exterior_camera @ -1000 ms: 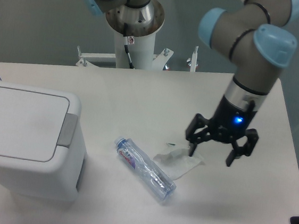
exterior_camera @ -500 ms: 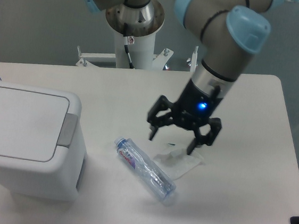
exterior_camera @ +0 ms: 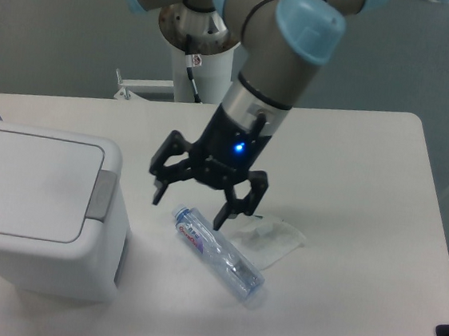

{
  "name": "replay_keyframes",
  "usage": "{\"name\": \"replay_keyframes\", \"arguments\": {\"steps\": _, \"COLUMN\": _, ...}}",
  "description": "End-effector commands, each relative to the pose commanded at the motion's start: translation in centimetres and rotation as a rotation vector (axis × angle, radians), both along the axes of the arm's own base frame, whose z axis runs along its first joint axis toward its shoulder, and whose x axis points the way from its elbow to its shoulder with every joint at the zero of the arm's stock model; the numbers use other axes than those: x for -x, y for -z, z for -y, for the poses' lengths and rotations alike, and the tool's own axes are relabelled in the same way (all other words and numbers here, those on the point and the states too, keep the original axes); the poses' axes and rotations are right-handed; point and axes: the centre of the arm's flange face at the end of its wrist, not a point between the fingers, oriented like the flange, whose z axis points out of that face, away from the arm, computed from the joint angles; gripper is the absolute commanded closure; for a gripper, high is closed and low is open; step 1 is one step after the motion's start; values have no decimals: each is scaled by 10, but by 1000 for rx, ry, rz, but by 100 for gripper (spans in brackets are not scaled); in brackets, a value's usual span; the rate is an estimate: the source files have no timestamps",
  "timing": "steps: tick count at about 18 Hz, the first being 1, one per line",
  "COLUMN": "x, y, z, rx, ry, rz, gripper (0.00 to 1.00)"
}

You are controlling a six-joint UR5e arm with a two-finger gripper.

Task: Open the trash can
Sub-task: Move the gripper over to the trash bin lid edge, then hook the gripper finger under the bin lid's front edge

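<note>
Bin point(exterior_camera: 36, 204): white, boxy, at the table's 9 o'clock edge. Lid point(exterior_camera: 26, 183) flat and shut. Grey tab point(exterior_camera: 102, 195) on the rim at the bin's 3 o'clock side, untouched.

Gripper point(exterior_camera: 188, 206): black, two fingers spread wide, holding nothing. Hangs above the table, at 3 o'clock of the tab and apart from it, over the cap end of the bottle.

Change: a second ago the gripper was at the table's 3 o'clock half, over the tissue; half a second ago near centre; now it is nearer the bin. Travel runs steadily toward 9 o'clock. Jaws as wide as before. Bin, bottle and tissue have not shifted.

Bearing on task: judged as the approach stage; the lid is not yet open, and the tab is the likely target, a short way further toward 9 o'clock.

Bottle point(exterior_camera: 219, 254): clear plastic, lying on its side, cap toward 10 o'clock, between bin and tissue.

Tissue point(exterior_camera: 273, 241): crumpled, white, touching the bottle's 2 o'clock side.

Table point(exterior_camera: 367, 191): white.
</note>
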Motion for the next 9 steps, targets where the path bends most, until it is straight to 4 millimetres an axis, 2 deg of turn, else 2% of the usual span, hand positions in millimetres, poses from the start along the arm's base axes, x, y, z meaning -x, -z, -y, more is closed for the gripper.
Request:
{"name": "replay_keyframes", "arguments": {"steps": 3, "x": -5, "y": -1, "z": -8, "rx": -29, "ry": 12, "rz": -22, "gripper": 0}}
{"name": "replay_keyframes", "arguments": {"steps": 5, "x": -17, "y": -3, "z": -13, "rx": -28, "ry": 18, "rz": -18, "gripper": 0}}
{"name": "replay_keyframes", "arguments": {"steps": 9, "x": -19, "y": 1, "z": -12, "rx": -10, "ry": -25, "rz": 13, "gripper": 0}}
